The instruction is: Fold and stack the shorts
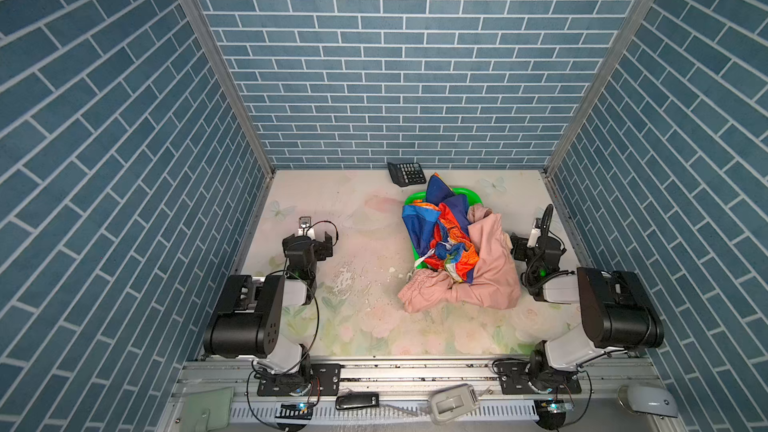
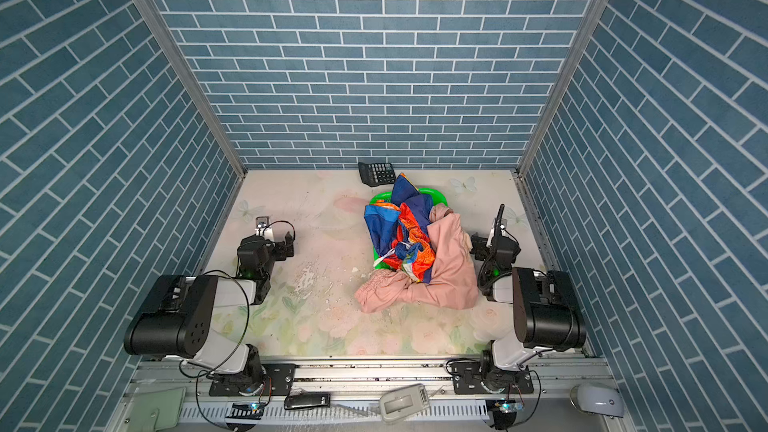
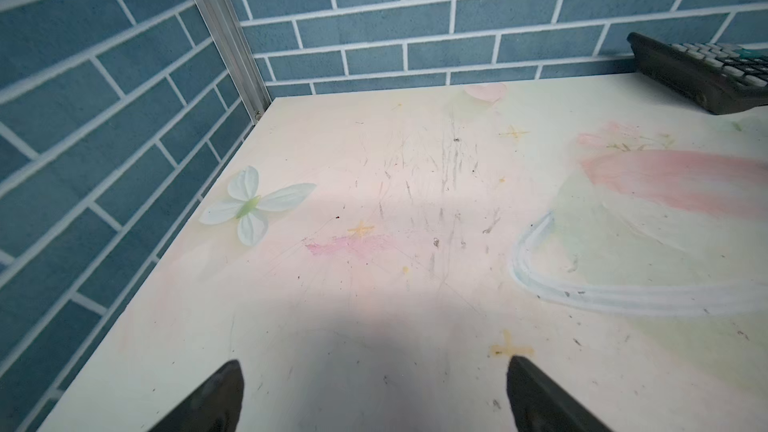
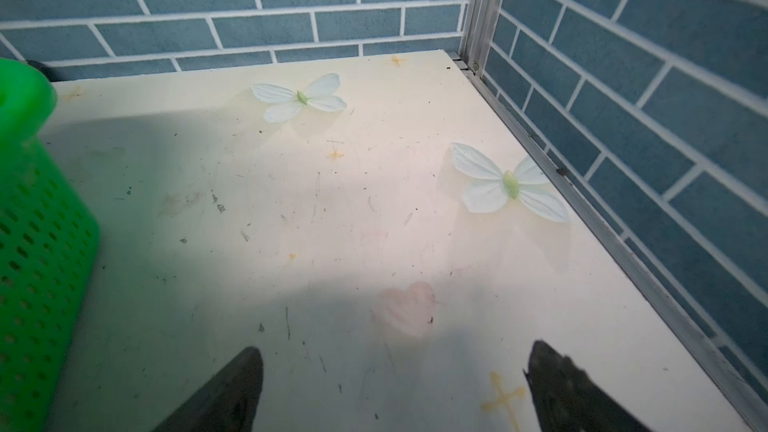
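Altogether, two pairs of shorts can be told apart with certainty: the blue and orange-red shorts (image 1: 449, 230) and the pink shorts (image 1: 492, 268). Both are heaped in and over one green basket (image 1: 461, 192), right of the tabletop's (image 1: 365, 209) middle. A gathered waistband (image 1: 419, 290) is seen at the near edge of the heap. Whether it belongs to the pink pair or to a further pair cannot be told. One white drawstring (image 1: 428, 257) is looped across the blue and orange-red cloth.

Two claws are counted. The left claw (image 3: 376, 396) is held wide apart with nothing between its fingers, above bare tabletop near the left wall. The right claw (image 4: 397, 367) is likewise spread and empty, close to the right wall, with the basket's mesh side just beside it.

One calculator (image 1: 407, 173) is propped at the back wall, just behind the basket's far rim. Three printed butterflies (image 2: 249, 207) are counted on the surface in a top view.

Pink cloth is spilled over the basket's near and right sides onto the tabletop, reaching close to the right arm. Open room is left across the whole left half and along the near edge.
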`<action>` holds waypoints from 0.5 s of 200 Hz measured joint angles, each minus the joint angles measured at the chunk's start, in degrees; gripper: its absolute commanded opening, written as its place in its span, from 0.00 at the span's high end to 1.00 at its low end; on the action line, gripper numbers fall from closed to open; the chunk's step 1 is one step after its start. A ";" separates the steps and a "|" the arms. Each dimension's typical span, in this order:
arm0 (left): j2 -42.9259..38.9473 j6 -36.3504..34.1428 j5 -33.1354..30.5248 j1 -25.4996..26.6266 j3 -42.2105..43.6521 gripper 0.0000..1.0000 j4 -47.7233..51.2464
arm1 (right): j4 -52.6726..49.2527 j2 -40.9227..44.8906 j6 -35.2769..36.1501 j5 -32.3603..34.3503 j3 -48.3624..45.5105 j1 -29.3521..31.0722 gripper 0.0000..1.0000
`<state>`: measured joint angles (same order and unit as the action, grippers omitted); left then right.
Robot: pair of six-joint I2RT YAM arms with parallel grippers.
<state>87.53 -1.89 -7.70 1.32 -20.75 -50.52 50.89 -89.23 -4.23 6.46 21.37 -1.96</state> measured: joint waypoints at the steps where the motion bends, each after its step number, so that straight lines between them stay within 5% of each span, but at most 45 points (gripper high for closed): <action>1: 0.00 0.00 0.00 0.00 0.00 0.00 0.00 | 0.00 0.00 0.00 0.00 0.00 0.00 0.01; 100: 0.00 0.00 0.00 0.00 0.00 0.00 0.00 | 0.00 0.00 0.00 -0.72 0.00 -0.04 0.01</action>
<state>87.53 -1.89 -7.70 1.32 -20.75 -50.52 50.89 -89.23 -4.23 5.74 21.37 -2.00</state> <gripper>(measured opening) 0.995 0.989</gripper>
